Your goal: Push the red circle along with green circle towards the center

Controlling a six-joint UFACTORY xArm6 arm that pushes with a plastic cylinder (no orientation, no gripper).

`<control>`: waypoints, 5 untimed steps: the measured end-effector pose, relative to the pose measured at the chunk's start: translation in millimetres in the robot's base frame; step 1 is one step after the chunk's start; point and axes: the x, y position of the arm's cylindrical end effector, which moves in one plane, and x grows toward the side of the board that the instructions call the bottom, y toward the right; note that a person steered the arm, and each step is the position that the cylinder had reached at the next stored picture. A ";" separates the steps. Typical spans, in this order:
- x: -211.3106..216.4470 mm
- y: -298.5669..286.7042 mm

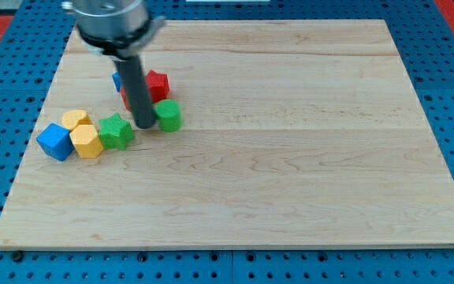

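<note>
The likeliest trouble from here, as I judge it, is the two targets parting company. The green circle (169,115) sits just to the right of the tip (145,125), touching or nearly so, while the red circle (157,84) lies a little nearer the board's far edge, partly behind the rod. A straight shove toward the board's middle would probably carry the green one and let the red one slip off the side of the rod, since a round block rolls away from an off-centre push. The green star (116,131) is close on the tip's other side, and a backward swing to line up again could drag it along. A blue block (119,80) peeks out behind the rod near the red circle and might get swept in too.

The arm comes down from the far-left corner of the wooden board (306,181), its rod standing almost upright with the tip on the surface between the green star and the green circle. There is no hand to open or close; the rod simply ends in a blunt tip.

Farther toward the left edge sit two yellow blocks (82,134) and a blue cube (54,141), well clear of the job.
</note>
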 end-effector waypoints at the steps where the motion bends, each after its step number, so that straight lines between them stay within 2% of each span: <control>1: -16.8 -10.8; 2: -25.2 -37.3; 4: -30.8 -127.7; 5: -66.1 -106.6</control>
